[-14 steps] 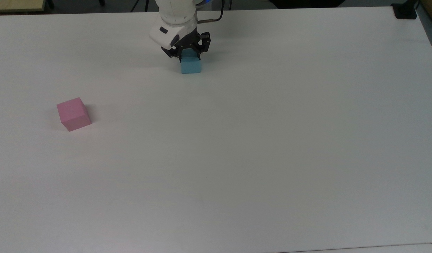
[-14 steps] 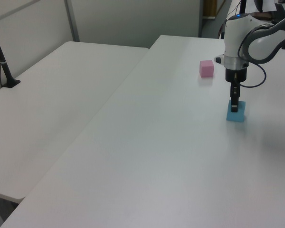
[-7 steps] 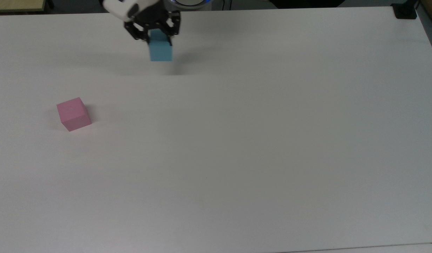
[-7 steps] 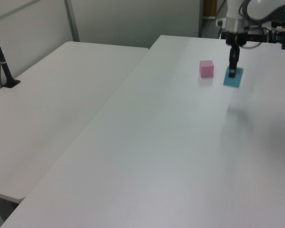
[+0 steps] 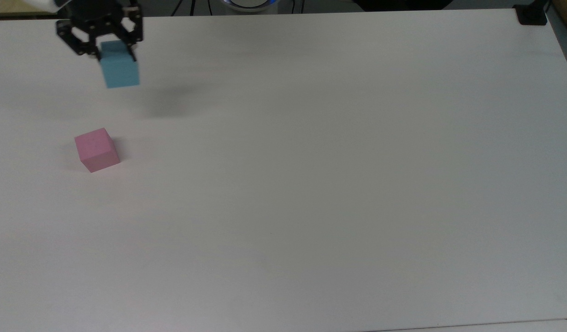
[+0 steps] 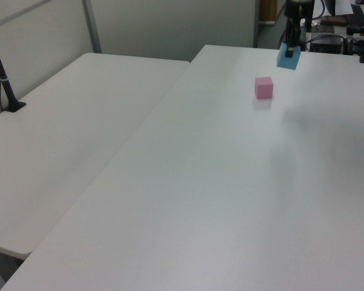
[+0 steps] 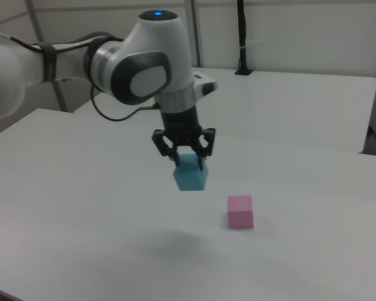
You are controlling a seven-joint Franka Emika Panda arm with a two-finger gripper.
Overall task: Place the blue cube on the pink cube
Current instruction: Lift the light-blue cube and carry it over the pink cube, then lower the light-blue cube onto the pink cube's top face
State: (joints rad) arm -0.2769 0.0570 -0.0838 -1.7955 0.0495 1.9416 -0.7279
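Between claw [image 7: 187,164] fingers: blue cube [image 7: 190,174] clamped, airborne, apart from pink cube [image 7: 240,211].

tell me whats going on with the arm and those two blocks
The robot arm's gripper is shut on the blue cube and holds it in the air above the white table, with its shadow on the surface below. The pink cube sits alone on the table. In the right view the blue cube hangs up and to the right view's left of the pink one, so it is not yet over it and the stacking is not yet done.
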